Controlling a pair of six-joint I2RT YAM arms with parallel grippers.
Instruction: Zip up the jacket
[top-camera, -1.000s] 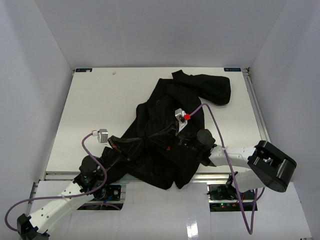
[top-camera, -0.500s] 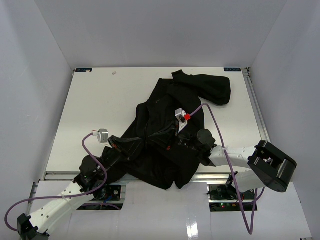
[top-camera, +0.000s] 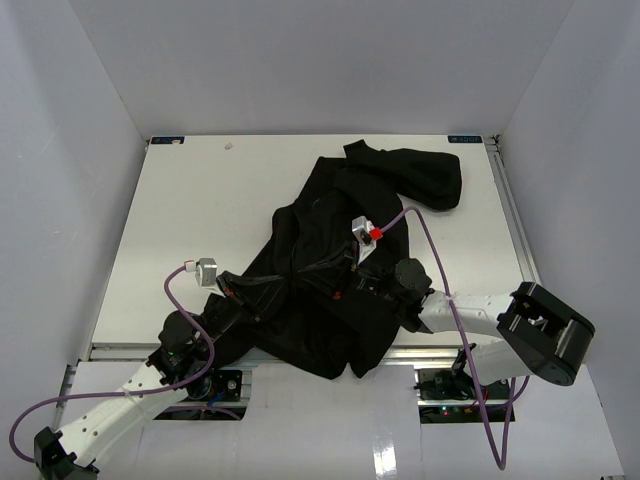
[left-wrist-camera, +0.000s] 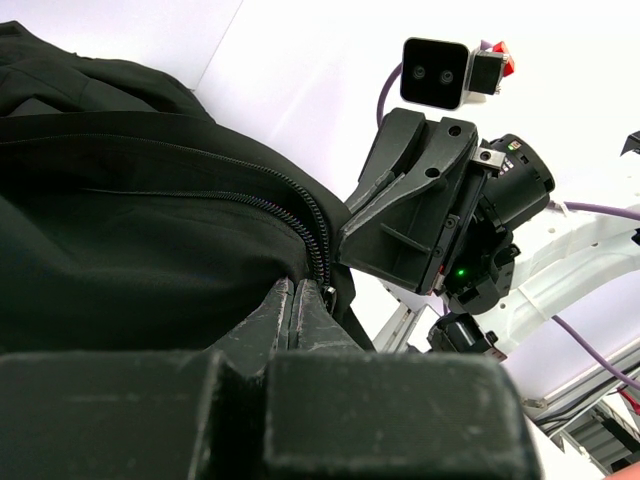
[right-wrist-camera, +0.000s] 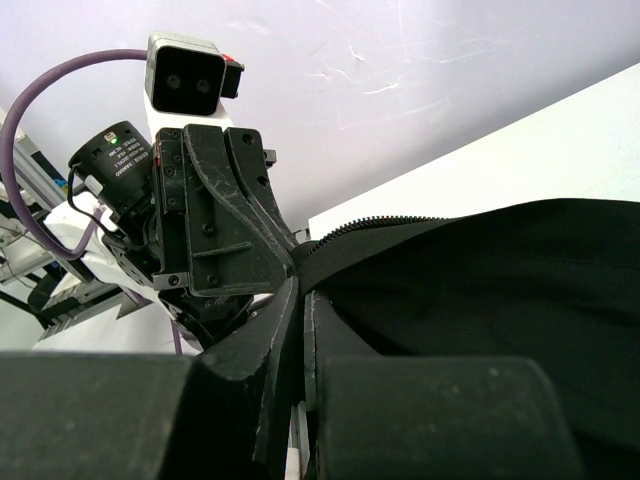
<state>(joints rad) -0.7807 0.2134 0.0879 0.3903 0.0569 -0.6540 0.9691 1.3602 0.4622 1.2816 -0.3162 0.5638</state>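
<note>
Black jacket (top-camera: 330, 215) crumpled on white table (top-camera: 200, 200). Left gripper (left-wrist-camera: 297, 295) and right gripper (right-wrist-camera: 301, 290) face each other above the table, each clenched on a zipper (left-wrist-camera: 305, 215) edge.

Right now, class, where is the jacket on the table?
In the top view the jacket sprawls just right of centre on the table, from near the far edge to the near edge, and the left gripper and right gripper pinch it.

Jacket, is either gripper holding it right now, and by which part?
Both. The left gripper and the right gripper are each shut on the jacket at its zipper edge, close to each other.
</note>
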